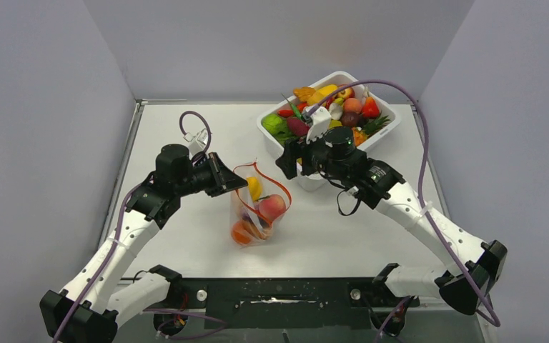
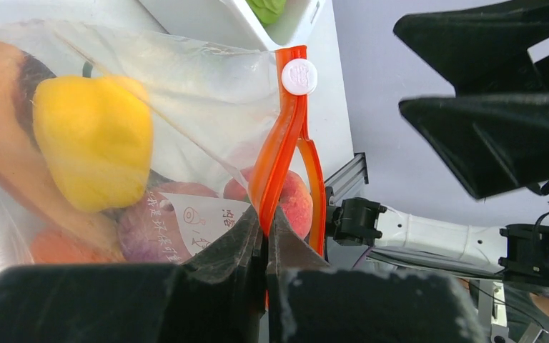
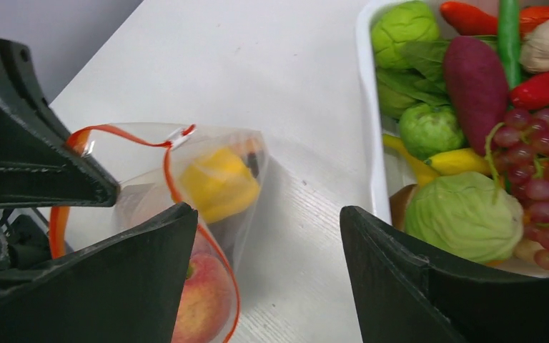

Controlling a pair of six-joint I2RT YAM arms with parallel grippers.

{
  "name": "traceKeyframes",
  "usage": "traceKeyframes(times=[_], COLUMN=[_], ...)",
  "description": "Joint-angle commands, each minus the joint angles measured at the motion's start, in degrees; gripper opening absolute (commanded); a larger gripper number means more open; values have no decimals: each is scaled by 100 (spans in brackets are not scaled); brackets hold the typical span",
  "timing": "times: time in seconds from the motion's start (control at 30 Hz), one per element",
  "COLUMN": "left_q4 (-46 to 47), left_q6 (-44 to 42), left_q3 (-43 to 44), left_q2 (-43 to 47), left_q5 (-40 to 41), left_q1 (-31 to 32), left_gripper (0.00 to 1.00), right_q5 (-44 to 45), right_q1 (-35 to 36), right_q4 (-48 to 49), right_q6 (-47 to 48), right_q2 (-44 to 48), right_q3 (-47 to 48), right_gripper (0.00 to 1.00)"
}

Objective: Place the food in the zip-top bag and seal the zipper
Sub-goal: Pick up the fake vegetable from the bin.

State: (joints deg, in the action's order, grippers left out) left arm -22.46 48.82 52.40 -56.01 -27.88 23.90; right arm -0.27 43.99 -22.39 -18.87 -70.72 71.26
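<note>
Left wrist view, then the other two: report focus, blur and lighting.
Left wrist view: the zipper is crisp, the yellow pepper soft, the left gripper a dark blur. Right wrist view: the white tub is sharp, the apple blurred, the right gripper a black silhouette. Top external view: even light, the zip-top bag in focus.

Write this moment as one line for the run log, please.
left gripper: shut on zipper | right gripper: open, empty, near white tub | zip-top bag: mouth open, yellow pepper and peach inside | seal: not done
</note>
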Motion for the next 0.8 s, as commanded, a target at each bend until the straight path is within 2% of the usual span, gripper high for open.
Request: traceKeyframes(times=[0.0, 0.17, 0.4, 0.77], left_q4=[519, 601, 654, 646], left_q6=[-92, -96, -71, -49], left_q3=[120, 147, 63, 21], left_q2=[147, 164, 259, 356], left_q5=[-118, -205, -232, -243], left_q1=[9, 18, 18, 18], left_gripper=[0, 0, 0, 0], right_q5=[49, 234, 470, 217], right_q1=[-488, -1298, -2136, -2261], right_q4=[-238, -647, -360, 384], right_q6=[241, 714, 1170, 1316], right_q2=[94, -166, -614, -1426], right_q3=[376, 773, 923, 694], right_gripper=[72, 65, 54, 42])
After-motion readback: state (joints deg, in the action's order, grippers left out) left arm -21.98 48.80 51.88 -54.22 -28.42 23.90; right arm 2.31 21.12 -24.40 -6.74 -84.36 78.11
